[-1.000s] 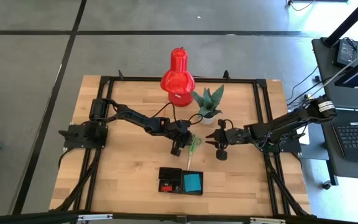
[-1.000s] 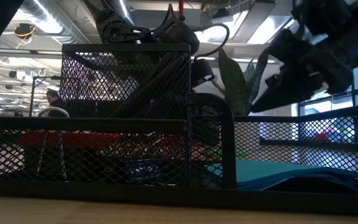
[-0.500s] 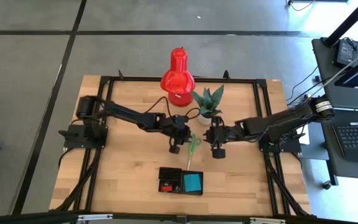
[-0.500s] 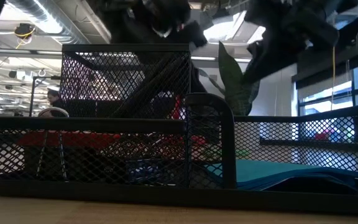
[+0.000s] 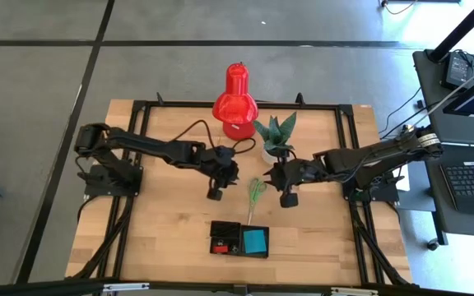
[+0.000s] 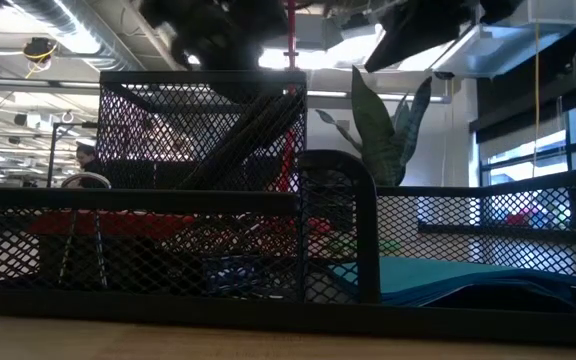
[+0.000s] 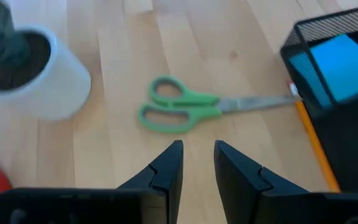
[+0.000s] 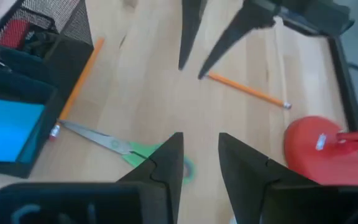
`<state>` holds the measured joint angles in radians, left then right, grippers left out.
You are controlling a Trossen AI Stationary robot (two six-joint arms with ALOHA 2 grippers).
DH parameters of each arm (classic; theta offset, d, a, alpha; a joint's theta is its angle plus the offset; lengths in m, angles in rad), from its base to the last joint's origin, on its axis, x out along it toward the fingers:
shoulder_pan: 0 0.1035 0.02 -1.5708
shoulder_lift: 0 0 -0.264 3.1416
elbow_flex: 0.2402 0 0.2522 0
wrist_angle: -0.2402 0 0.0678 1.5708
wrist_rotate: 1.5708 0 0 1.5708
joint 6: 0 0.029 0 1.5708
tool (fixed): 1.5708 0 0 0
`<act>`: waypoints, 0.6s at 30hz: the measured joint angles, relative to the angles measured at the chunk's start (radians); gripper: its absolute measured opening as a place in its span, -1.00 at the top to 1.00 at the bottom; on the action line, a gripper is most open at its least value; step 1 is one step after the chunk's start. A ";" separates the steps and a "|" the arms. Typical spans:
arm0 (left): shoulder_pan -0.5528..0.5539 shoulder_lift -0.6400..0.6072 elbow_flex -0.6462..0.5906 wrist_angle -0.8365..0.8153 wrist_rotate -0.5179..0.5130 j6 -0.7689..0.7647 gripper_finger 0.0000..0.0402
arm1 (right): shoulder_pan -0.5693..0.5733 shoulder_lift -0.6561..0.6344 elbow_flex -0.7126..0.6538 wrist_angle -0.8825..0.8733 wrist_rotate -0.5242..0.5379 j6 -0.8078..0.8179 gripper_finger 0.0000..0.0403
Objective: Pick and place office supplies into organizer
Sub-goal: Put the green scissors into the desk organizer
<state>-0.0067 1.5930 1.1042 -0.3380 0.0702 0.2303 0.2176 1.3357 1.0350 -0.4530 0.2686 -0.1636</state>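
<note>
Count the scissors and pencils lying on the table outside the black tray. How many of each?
Scissors: 1
Pencils: 2, one out in the open, one right beside the tray at
Total: 3

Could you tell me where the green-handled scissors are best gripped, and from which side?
Judging by their pose, grip the scissors across the green handles, coming from above: they lie flat and shut on the table, blades toward the organizer. The handles are the thickest part, and nothing crowds them.
</note>
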 joint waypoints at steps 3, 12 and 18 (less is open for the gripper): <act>0.000 -0.063 -0.001 -0.098 -0.001 -0.032 0.57 | 0.003 0.000 0.009 -0.010 0.001 -0.042 0.47; 0.018 -0.325 -0.209 0.099 -0.002 -0.081 0.57 | 0.003 0.000 0.012 -0.012 0.001 -0.086 -0.10; 0.042 -0.478 -0.426 0.352 -0.018 -0.147 0.57 | 0.003 0.034 0.012 -0.023 0.104 -0.280 -0.40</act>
<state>0.0357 1.1150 0.6779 0.0136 0.0519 0.0836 0.2205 1.3697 1.0470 -0.4764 0.3721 -0.4439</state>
